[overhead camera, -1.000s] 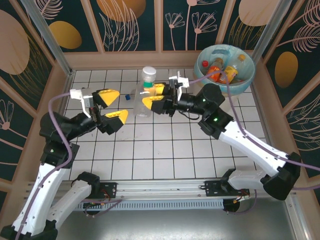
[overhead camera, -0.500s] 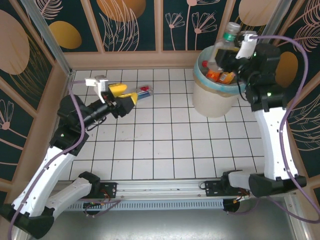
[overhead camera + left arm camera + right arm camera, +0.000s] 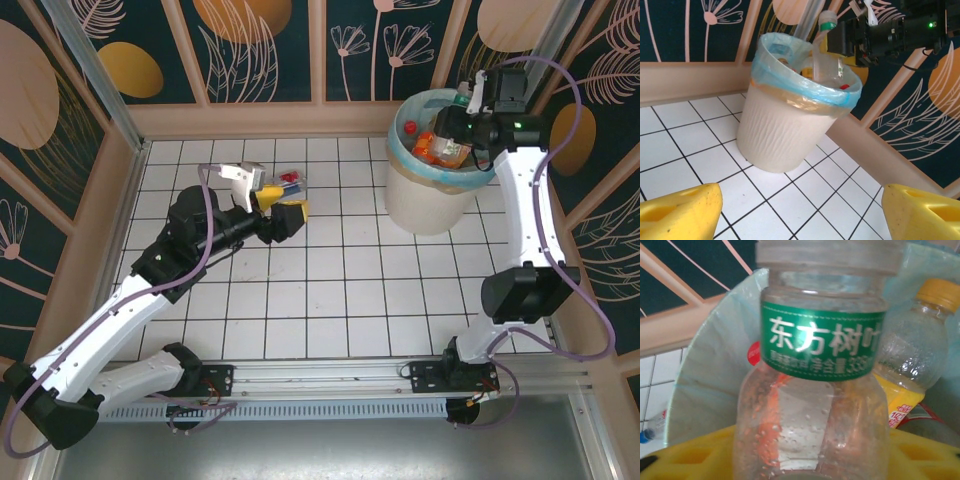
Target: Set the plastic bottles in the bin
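Note:
My right gripper point(image 3: 452, 126) hangs over the mouth of the bin point(image 3: 425, 200). A clear bottle with a green band point(image 3: 815, 405) stands between its yellow fingers point(image 3: 685, 455); the bottle hides whether the pads touch it. In the left wrist view this bottle point(image 3: 827, 60) pokes up out of the bin point(image 3: 785, 130). Inside lie a yellow-capped bottle point(image 3: 920, 340) and orange ones point(image 3: 432, 146). My left gripper point(image 3: 283, 206) is open over the tiles with nothing between its fingers point(image 3: 680, 212). A small clear bottle point(image 3: 287, 181) lies just beyond it.
The white tiled floor point(image 3: 340, 290) is ringed by a low wooden rim and dark patterned walls point(image 3: 270, 50). The bin sits in the back right corner, close to the wall point(image 3: 900, 150). Open tiles stretch between my left gripper and the bin.
My right gripper has come down with the green-banded bottle into the bin's mouth. My left arm has stretched to the right, towards the small bottle on the tiles.

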You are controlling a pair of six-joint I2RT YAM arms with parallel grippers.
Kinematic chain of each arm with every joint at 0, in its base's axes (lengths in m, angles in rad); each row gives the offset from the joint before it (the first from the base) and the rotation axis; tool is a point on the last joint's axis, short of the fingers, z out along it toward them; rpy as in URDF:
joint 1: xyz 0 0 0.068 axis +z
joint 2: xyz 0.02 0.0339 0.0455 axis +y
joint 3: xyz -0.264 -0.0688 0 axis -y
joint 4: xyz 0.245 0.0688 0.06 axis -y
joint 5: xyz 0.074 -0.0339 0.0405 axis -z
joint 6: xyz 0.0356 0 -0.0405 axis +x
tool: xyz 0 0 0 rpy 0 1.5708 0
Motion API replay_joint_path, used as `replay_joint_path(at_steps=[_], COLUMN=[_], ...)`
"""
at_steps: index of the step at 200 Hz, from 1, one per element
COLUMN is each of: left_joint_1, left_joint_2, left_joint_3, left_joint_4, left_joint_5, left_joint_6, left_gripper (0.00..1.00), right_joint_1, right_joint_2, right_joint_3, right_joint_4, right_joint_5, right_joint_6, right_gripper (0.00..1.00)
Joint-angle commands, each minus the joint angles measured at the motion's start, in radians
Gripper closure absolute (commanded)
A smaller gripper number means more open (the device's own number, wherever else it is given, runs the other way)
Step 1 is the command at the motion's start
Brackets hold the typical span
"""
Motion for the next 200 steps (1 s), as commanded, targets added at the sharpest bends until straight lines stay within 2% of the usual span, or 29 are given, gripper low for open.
replay_joint_path(at_steps=[1, 60, 80, 94, 117, 136, 166, 187, 200], left_joint_1=[-0.005, -0.005, -0.005, -0.005, -0.005, -0.005, -0.005, -0.005, -0.004], left_joint_2=[-0.021, -0.028, -0.030, -0.026, -0.014, 0.012, 0.089, 0.153, 0.198], left_joint_3=[-0.008, -0.011, -0.010, -0.004, 0.001, 0.010, 0.061, 0.097, 0.120], left_joint_4=[0.000, -0.017, -0.032, -0.052, -0.087, -0.128, -0.211, -0.253, -0.275], left_joint_5=[-0.041, -0.066, -0.089, -0.115, -0.174, -0.232, -0.288, -0.340, -0.387], left_joint_6=[0.021, 0.023, 0.016, 0.012, 0.004, -0.003, -0.011, -0.007, 0.006], left_gripper=[0.17, 0.16, 0.16, 0.16, 0.15, 0.15, 0.15, 0.13, 0.11], right_joint_1=[-0.002, 0.014, 0.025, 0.028, 0.029, 0.027, 0.028, 0.032, 0.037], right_joint_2=[-0.011, -0.013, -0.008, -0.004, -0.020, -0.040, -0.049, -0.075, -0.107], right_joint_3=[0.048, 0.044, 0.028, -0.005, -0.131, -0.226, -0.202, -0.136, -0.103], right_joint_4=[-0.023, -0.020, -0.008, -0.001, 0.040, 0.080, 0.078, 0.075, 0.088], right_joint_5=[0.040, 0.050, 0.037, 0.025, 0.008, -0.010, -0.019, -0.002, 0.016], right_joint_6=[0.000, -0.008, -0.013, -0.016, -0.014, -0.008, -0.002, 0.006, 0.009], right_gripper=[0.32, 0.30, 0.34, 0.41, 0.52, 0.55, 0.53, 0.40, 0.36])
